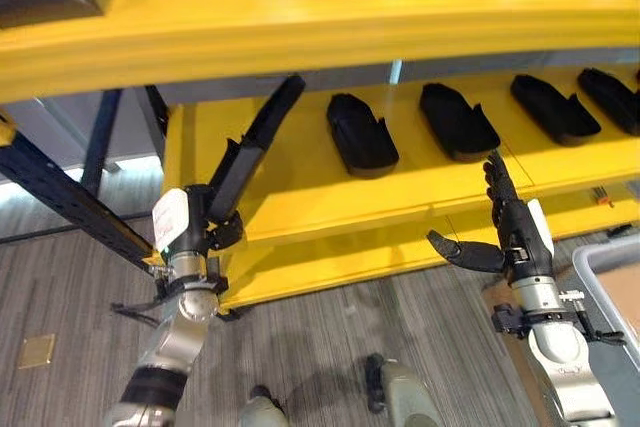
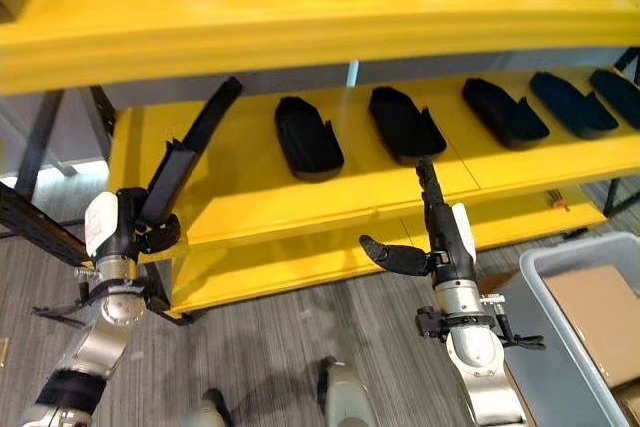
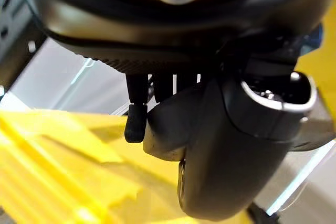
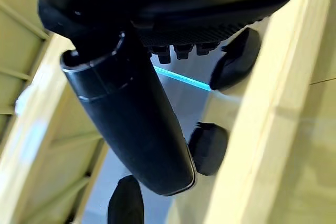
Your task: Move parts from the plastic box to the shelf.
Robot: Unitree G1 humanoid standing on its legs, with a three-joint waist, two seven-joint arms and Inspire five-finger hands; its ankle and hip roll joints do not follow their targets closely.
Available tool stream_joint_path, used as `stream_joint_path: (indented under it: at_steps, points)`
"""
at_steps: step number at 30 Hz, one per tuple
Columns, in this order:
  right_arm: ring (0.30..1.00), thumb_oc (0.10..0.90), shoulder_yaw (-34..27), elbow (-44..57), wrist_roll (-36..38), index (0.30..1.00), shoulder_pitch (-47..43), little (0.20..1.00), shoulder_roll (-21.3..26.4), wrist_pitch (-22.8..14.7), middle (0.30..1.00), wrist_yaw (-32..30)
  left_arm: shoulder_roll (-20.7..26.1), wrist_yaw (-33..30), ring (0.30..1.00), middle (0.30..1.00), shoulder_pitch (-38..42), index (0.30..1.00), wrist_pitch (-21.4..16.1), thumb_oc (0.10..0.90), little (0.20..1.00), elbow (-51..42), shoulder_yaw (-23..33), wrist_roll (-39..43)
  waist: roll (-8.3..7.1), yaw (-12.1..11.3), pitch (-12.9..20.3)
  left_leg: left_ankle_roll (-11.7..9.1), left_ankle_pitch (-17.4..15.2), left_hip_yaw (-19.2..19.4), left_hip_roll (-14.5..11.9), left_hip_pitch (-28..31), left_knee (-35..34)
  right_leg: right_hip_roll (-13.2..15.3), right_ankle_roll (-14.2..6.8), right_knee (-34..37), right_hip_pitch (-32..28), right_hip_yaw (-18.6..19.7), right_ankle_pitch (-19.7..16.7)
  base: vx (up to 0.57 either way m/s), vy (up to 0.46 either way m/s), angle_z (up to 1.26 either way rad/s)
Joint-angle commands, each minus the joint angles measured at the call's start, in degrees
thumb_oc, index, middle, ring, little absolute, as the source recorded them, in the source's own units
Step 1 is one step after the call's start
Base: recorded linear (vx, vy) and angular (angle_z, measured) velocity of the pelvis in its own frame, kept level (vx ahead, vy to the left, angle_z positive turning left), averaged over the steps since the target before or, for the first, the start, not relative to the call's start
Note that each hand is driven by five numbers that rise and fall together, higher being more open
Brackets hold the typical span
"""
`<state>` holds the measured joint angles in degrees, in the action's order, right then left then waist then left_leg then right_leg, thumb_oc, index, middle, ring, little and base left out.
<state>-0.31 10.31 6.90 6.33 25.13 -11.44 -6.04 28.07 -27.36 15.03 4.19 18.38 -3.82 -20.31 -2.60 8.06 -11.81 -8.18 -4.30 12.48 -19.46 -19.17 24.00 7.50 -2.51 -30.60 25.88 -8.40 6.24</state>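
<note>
Five black parts [image 1: 362, 134] already lie in a row on the yellow shelf [image 1: 300, 192], a sixth long part [image 1: 253, 146] is gripped in the left hand [image 1: 190, 227] near the shelf's left end, while the right hand [image 1: 515, 232], fingers straight and empty, hovers above the grey plastic box [image 1: 610, 287].

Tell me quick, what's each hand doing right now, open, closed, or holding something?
Left hand: closed on a long black part, raised toward the yellow shelf.
Right hand: open, fingers straight, thumb out, holding nothing.
</note>
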Motion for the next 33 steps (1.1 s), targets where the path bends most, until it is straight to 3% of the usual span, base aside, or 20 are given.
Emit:
stream_joint_path:
  at_steps: [1, 13, 26, 33]
  points:
    - [1.000, 0.900, -1.9, 5.7, 1.0, 1.000, -3.3, 1.000, 2.9, -5.1, 1.000, -1.7, 3.1, -7.7, 0.300, 0.300, 10.5, 0.300, -3.3, 0.400, 0.300, -2.6, -0.4, 1.8, 1.43, 1.3, 3.2, 0.2, 1.3, -1.0, -2.7, -0.7, 1.2, 1.8, -2.1, -1.0, -3.6, 1.5, 3.2, -0.07, -0.057, -0.01]
    - [1.000, 0.900, 1.2, 8.7, 2.8, 1.000, -2.2, 1.000, 5.0, -5.9, 1.000, -0.4, 6.9, -12.4, 0.300, 0.300, 24.7, 0.300, -1.8, 0.400, 0.300, 11.0, -1.1, 10.3, 2.04, 3.5, 3.6, -0.5, 0.8, -2.0, -4.2, -5.2, 2.9, -0.2, -1.8, -3.8, 2.4, 2.3, 4.5, -0.02, -0.060, -0.09]
    - [1.000, 0.900, 1.2, 10.7, 2.3, 1.000, -0.9, 1.000, 6.5, -6.5, 1.000, -0.5, 7.0, -15.2, 0.300, 0.300, 29.4, 0.300, -2.5, 0.400, 0.300, 15.6, 0.7, 18.8, 1.52, 3.7, 2.9, -0.7, 1.1, -1.7, -5.0, -5.0, 2.4, -1.0, -1.7, -3.2, 2.4, 2.2, 4.5, 0.01, -0.011, -0.01]
    - [1.000, 0.900, 0.8, 11.5, 1.7, 1.000, -0.4, 1.000, 7.0, -5.8, 1.000, 0.0, 7.2, -11.2, 0.300, 0.300, 30.7, 0.300, -1.4, 0.400, 0.300, 20.0, 0.5, 24.5, 1.86, 3.3, 2.3, -0.8, 1.4, -1.6, -5.0, -4.0, 1.6, -0.9, -1.5, -3.1, 1.1, 1.7, 4.7, 0.02, -0.009, 0.00]
